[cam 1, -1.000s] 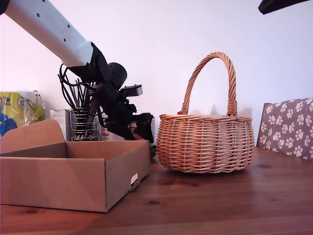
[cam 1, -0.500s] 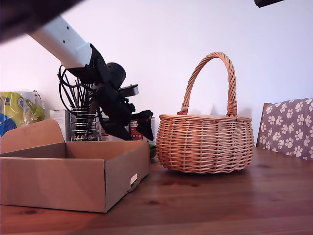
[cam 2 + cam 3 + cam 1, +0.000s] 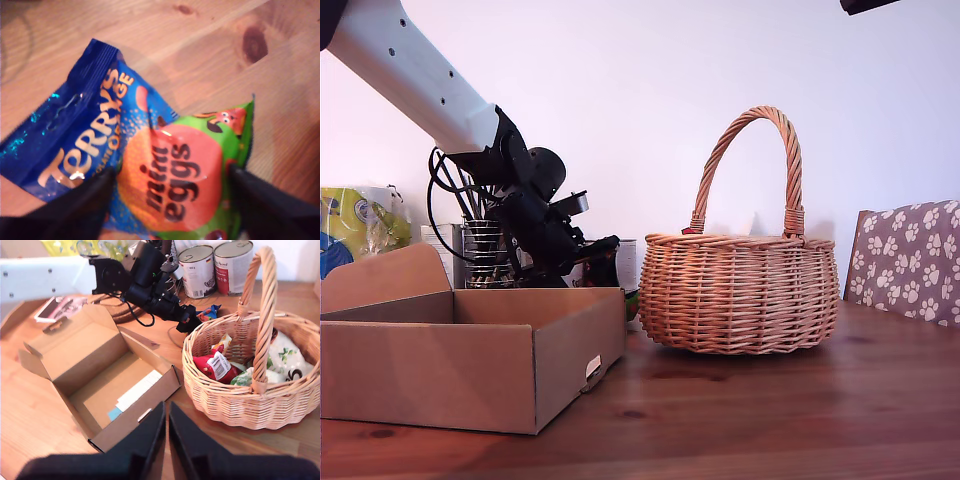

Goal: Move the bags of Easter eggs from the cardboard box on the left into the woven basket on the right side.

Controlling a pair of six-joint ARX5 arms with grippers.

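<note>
Two tins (image 3: 216, 267) stand behind the basket (image 3: 740, 295); a wire holder (image 3: 490, 255) sits behind the box (image 3: 470, 355). My first gripper (image 3: 167, 195), jaws spread, straddles an egg bag (image 3: 125, 160) lying on the table (image 3: 200, 45), hidden behind the box wall in the exterior view. My second gripper (image 3: 166, 440) hangs clenched above

First tool (image 3: 167, 187) open, second tool (image 3: 166, 440) closed.

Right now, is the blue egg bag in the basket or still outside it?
Outside. The egg bag lies on the wooden table between my first tool's fingers, beside the basket.
</note>
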